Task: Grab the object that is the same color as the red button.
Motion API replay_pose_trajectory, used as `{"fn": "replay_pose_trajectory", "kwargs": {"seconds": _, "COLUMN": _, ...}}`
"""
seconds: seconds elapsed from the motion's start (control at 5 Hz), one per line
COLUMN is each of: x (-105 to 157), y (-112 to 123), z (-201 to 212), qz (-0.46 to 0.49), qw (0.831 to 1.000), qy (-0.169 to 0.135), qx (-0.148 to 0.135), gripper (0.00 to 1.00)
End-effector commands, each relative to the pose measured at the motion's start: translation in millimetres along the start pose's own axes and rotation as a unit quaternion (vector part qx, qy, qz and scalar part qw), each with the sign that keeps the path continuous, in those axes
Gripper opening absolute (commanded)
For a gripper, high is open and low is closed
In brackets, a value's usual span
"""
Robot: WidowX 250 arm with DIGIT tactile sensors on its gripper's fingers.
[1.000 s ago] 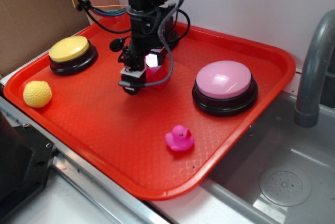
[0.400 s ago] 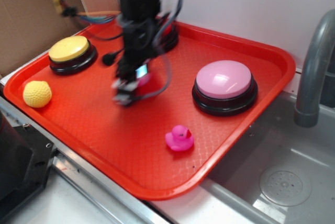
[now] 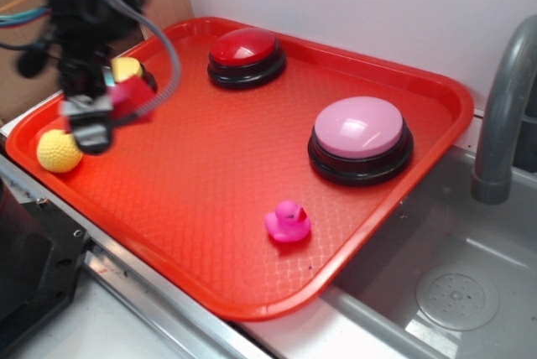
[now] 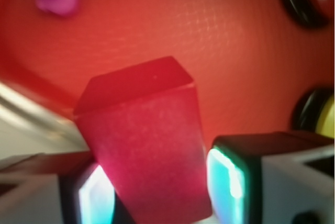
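My gripper (image 3: 105, 107) hangs above the left end of the red tray (image 3: 218, 174), shut on the small red block (image 3: 128, 96). The wrist view shows that red block (image 4: 149, 145) close up, clamped between the two lit fingers (image 4: 230, 174), and my gripper (image 4: 162, 190) holds it clear of the tray floor. The red button (image 3: 245, 50), a glossy dark-red dome on a black base, stands at the back of the tray, well right of the gripper. The arm is motion-blurred.
A yellow ball (image 3: 59, 150) lies just left of and below the gripper. The yellow button (image 3: 127, 70) is partly hidden behind the arm. A pink button (image 3: 360, 134) and a pink duck (image 3: 288, 221) sit to the right. A sink and grey faucet (image 3: 503, 107) border the tray's right side.
The gripper has swung from the tray's middle to its left end, carrying the red block with it. The red button, hidden behind the arm before, is now in full view.
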State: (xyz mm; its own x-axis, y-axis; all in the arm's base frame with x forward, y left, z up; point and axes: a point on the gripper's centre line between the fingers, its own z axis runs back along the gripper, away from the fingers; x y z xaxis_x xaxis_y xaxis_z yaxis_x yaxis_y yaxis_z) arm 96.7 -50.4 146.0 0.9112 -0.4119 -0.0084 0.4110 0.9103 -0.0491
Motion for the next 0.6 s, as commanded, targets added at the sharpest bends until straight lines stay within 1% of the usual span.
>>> {"fn": "replay_pose_trajectory", "kwargs": {"seconds": 0.0, "x": -15.8, "y": -35.4, "z": 110.6, "qz": 0.176, "qw": 0.983, "qy": -0.044, "qx": -0.042, "gripper": 0.0}}
{"fn": "replay_pose_trajectory", "kwargs": {"seconds": 0.2, "x": -12.0, "y": -35.1, "z": 160.3, "qz": 0.177, "qw": 0.983, "qy": -0.038, "qx": -0.034, "gripper": 0.0}}
{"fn": "replay_pose_trajectory", "kwargs": {"seconds": 0.4, "x": -7.1, "y": -34.8, "z": 169.7, "qz": 0.173, "qw": 0.984, "qy": -0.035, "qx": -0.027, "gripper": 0.0}}
